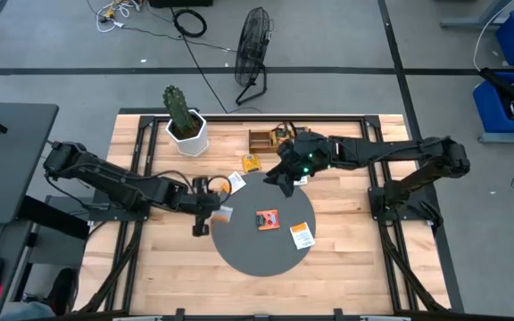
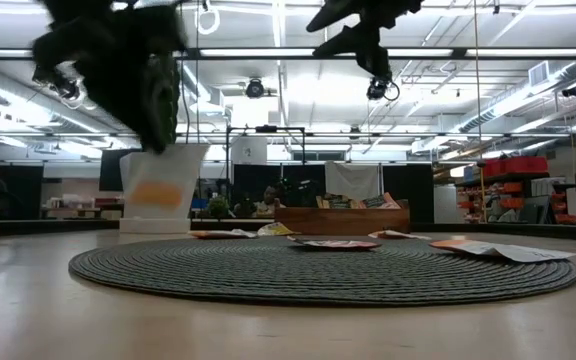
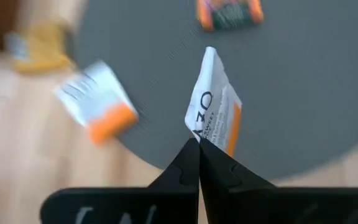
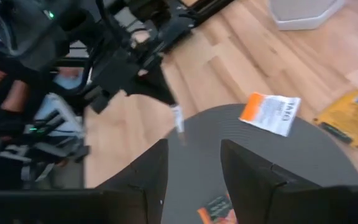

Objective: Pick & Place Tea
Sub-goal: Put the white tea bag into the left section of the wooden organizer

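My left gripper point(image 1: 211, 214) hangs over the left edge of the round dark mat point(image 1: 261, 250), shut on a white sachet with an orange band point(image 3: 215, 109). The same sachet shows in the low view point(image 2: 158, 190), clear of the mat. My right gripper point(image 4: 194, 168) is open and empty, hovering above the mat's far side point(image 1: 281, 178). A red-orange sachet point(image 1: 267, 219) and a white-orange one point(image 1: 302, 235) lie flat on the mat. Another white-orange sachet point(image 1: 236, 183) lies at the mat's far-left edge, and a yellow one point(image 1: 252, 162) lies on the wood. My left gripper pinches the white-orange sachet between its two shut fingers at the sachet's near edge point(image 3: 197, 132). The fingers come from above, pointing down. The sachet juts out past the fingertips, hangs below them in the low view and is lifted clear of the mat.
A brown wooden tray point(image 1: 261, 140) sits near the table's far edge, beside my right arm. A white pot with a cactus point(image 1: 186, 125) stands at the far left. Bare wood lies along the near edge and to the mat's right.
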